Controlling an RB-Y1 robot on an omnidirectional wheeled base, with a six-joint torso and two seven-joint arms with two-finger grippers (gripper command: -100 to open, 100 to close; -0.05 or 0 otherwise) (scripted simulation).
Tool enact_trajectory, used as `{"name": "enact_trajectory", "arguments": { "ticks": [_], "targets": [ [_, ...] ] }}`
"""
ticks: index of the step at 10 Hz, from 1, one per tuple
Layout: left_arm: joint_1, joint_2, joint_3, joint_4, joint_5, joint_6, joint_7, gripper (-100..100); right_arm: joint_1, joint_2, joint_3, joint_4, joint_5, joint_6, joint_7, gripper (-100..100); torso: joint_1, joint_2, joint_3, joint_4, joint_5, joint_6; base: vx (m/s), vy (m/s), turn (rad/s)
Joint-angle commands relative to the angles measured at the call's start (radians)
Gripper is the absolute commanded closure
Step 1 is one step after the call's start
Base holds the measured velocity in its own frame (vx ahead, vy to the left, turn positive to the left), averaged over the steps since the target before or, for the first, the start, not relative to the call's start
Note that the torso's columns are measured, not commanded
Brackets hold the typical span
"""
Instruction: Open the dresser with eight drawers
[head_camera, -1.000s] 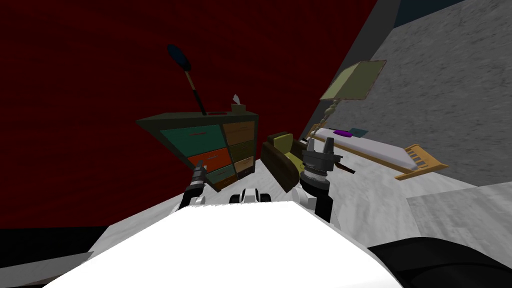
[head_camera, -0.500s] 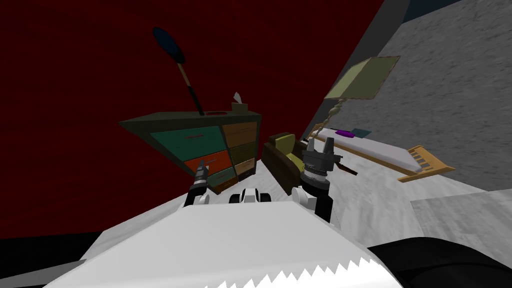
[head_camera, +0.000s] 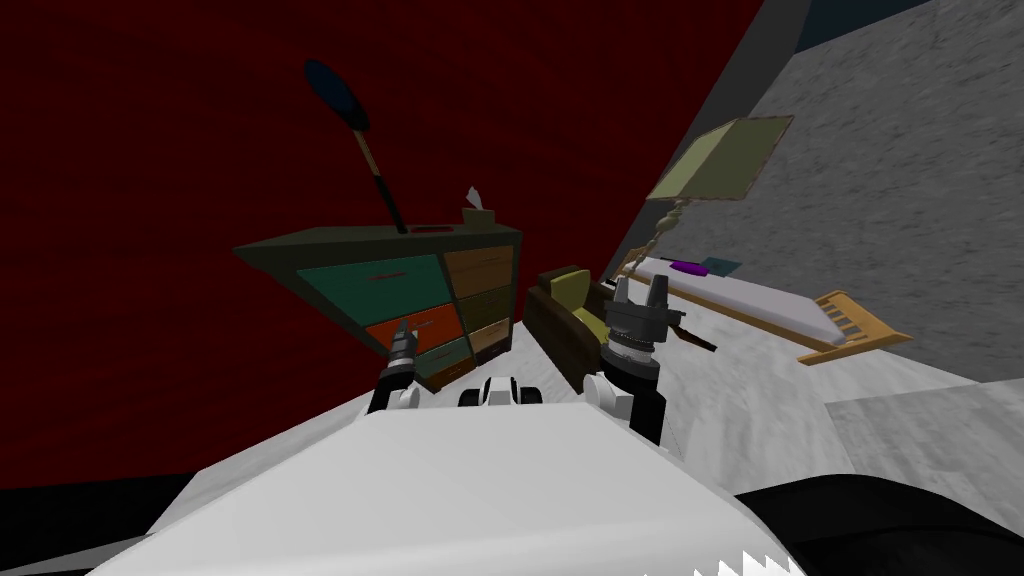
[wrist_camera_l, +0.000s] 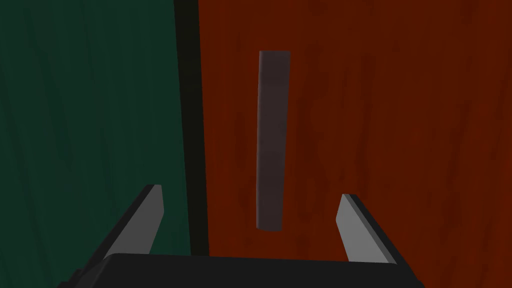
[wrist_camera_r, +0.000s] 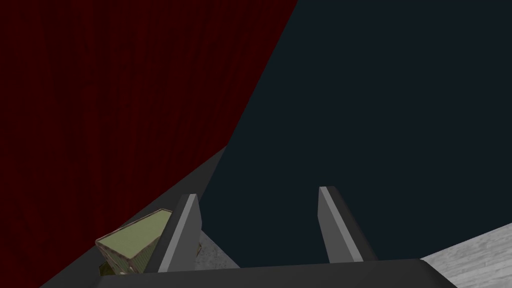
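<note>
The dresser (head_camera: 400, 250) stands against the dark red wall (head_camera: 150, 200), ahead and to my left. It is a broad, dark olive case with two columns of drawer fronts in mixed colours: teal green and orange-red in the nearer column, browns and olive in the farther one. On its top stand a tissue box (head_camera: 478, 212) and a long-handled thing with a dark blue head (head_camera: 365, 160). To the dresser's right are an olive armchair (head_camera: 565, 300) and a lamp with an olive shade (head_camera: 720, 160). In the left wrist view the orange-red drawer front (wrist_camera_l: 375, 125) and the green drawer front (wrist_camera_l: 85, 125) lie side by side, parted by a dark strip of frame (wrist_camera_l: 190, 125). A slim grey bar handle (wrist_camera_l: 272, 140) lies on the orange-red front. The left gripper (wrist_camera_l: 250, 191) points straight at this front with its fingers spread wide. The near end of the bar lies between them, one finger before the green front, the other before the orange-red one, and neither touches the bar. The right gripper (head_camera: 640, 290) is raised beside the armchair, pointing upward, its fingers also spread and holding nothing.
</note>
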Motion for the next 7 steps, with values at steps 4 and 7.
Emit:
{"name": "enact_trajectory", "arguments": {
  "ticks": [4,7],
  "targets": [
    [0.025,-0.004,-0.011,-0.031,-0.001,0.0,0.003,100,0.0,0.0,0.0,0.0,0.0,0.0,0.0,0,-0.006,0.008,0.005,0.004,-0.003,0.0,-0.106,-0.064,0.004],
    [0.043,-0.006,-0.017,-0.039,-0.001,0.006,0.005,100,0.0,0.0,0.0,0.0,0.0,0.0,0.0,0,-0.002,0.002,0.001,0.005,-0.004,0.0,-0.118,-0.069,0.004]
  ]
}}
